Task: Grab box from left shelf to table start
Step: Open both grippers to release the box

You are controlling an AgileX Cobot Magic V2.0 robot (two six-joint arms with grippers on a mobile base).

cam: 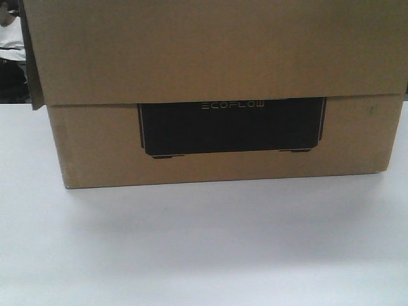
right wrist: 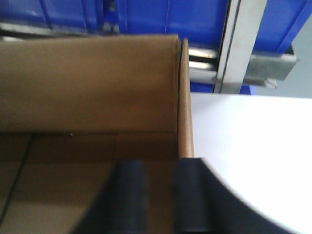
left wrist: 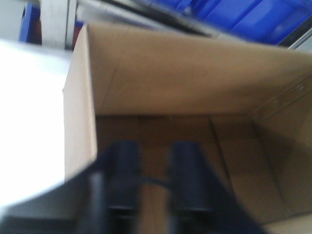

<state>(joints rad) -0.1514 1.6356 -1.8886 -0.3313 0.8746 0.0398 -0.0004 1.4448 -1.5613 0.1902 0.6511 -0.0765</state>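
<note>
The box [cam: 217,64], a wide brown carton with a black ECOFLOW panel [cam: 233,127], stands on the white table [cam: 204,242]. Neither gripper shows in the front view. In the left wrist view my left gripper [left wrist: 156,146] hangs over the open box [left wrist: 185,83], just inside its left wall, blurred. Its fingers are parted and the carton floor shows between them. My right gripper [right wrist: 161,163] is over the box [right wrist: 87,83] by its right wall. The outer finger [right wrist: 192,195] lies over that wall's edge, and bare floor shows in the gap. The left shelf [right wrist: 270,63] stands behind.
Blue bins [right wrist: 161,17] fill the shelf right behind the box, and they also show in the left wrist view as blue bins [left wrist: 253,19]. A steel upright [right wrist: 239,44] rises past the carton's right corner. White table [right wrist: 253,146] lies bare to the right, and table [left wrist: 29,122] to the left.
</note>
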